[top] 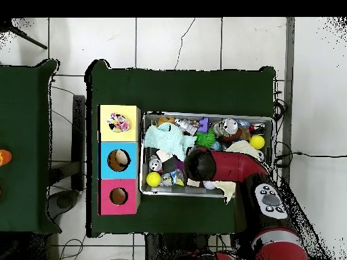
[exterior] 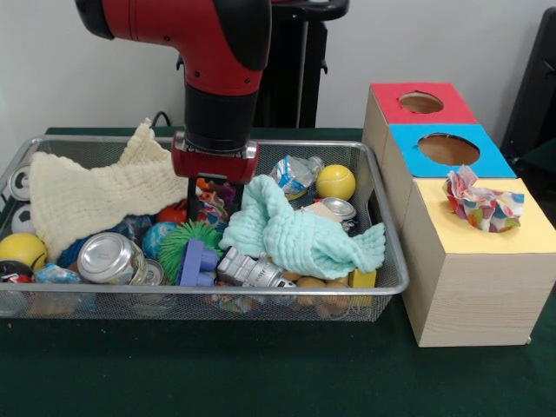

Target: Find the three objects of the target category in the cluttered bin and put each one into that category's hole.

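The wire mesh bin [exterior: 382,174] is full of mixed things; it also shows in the overhead view [top: 207,115]. My gripper [exterior: 211,196] reaches down into the bin's middle, next to a colourful dotted piece [exterior: 217,198] that is half hidden by clutter. I cannot tell whether that piece is held. One polka-dot cloth [exterior: 483,201] lies crumpled on the top of the yellow-faced cube [exterior: 486,239], over its hole, which is hidden. In the overhead view that cloth [top: 119,122] sits on the yellow cube [top: 108,132], and the arm [top: 217,166] covers the gripper.
A mint-green cloth [exterior: 304,234] lies on the cubes' side of the gripper and a cream waffle cloth [exterior: 95,195] on the other side. Cans [exterior: 109,258], yellow balls [exterior: 335,182], a green spiky ball [exterior: 178,239] and a purple block [exterior: 198,261] crowd the bin. Blue-faced [exterior: 447,149] and red-faced [exterior: 421,102] cubes stand behind the yellow one.
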